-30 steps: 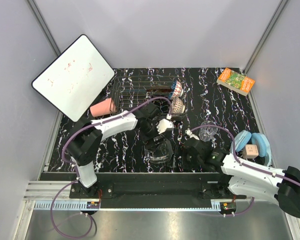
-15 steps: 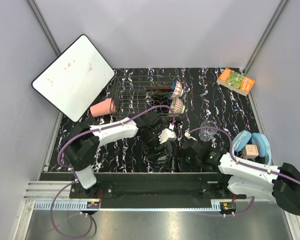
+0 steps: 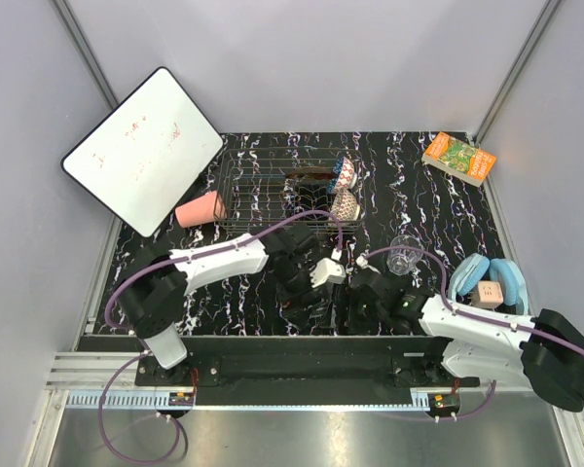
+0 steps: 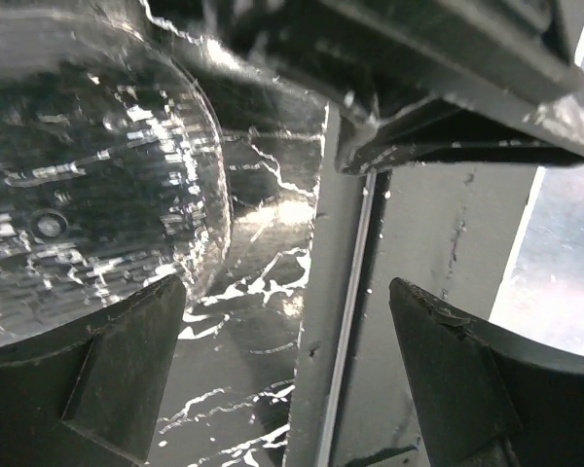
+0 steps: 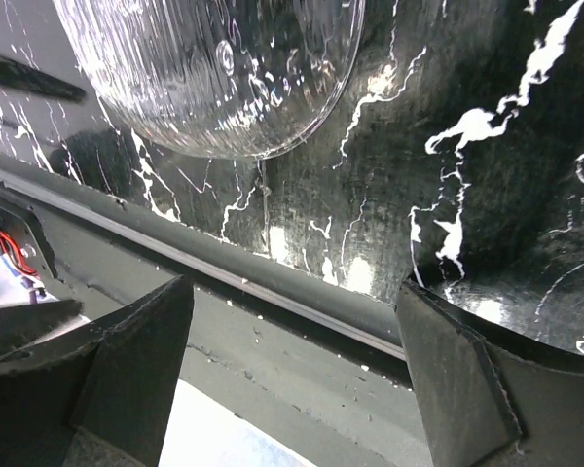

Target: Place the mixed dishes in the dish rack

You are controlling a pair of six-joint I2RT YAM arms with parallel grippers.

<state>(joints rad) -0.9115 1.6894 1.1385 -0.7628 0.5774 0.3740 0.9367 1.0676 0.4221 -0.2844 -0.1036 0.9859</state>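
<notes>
The clear glass bowl (image 5: 214, 68) lay on the dark surface (image 3: 428, 195).
The left pincer (image 4: 287, 311) and right pincer (image 5: 294, 311) stood wide open just beside it.

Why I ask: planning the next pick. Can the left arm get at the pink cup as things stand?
Probably yes. The pink cup lies uncovered just left of the dish rack, on that arm's side. The left gripper is open and empty, though low beside the clear glass bowl.
</notes>
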